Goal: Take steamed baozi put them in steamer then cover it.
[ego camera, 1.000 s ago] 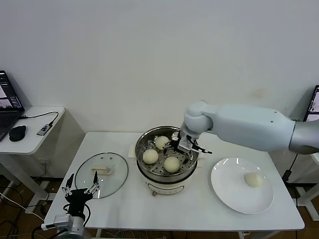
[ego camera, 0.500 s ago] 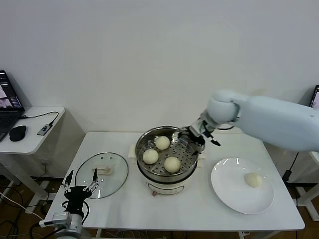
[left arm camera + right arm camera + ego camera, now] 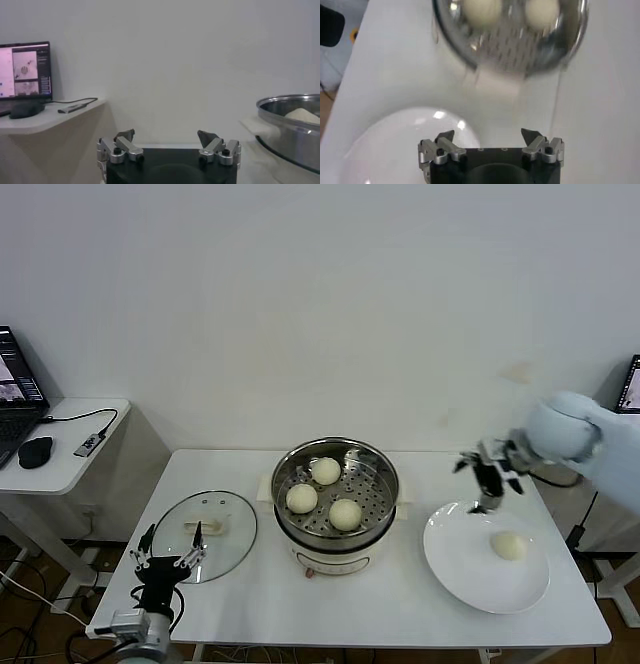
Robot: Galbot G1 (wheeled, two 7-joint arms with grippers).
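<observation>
Right arm (image 3: 585, 439) is a smooth pale-grey shell with rounded joints. Both the right pincer (image 3: 490, 145) and left pincer (image 3: 169, 146) show black bodies, silver knuckles with dark screws, and dark fingertips.

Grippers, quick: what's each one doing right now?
Left gripper: open, empty, held still well above the table's front-left corner by the cover.
Right gripper: open, empty, above the plate's far edge.

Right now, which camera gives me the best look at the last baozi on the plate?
The head view: the last baozi lies fully visible on the white plate, with the open right end effector above the plate's far edge. The right wrist view shows only the plate, not that bun. The left wrist view shows neither.
</observation>
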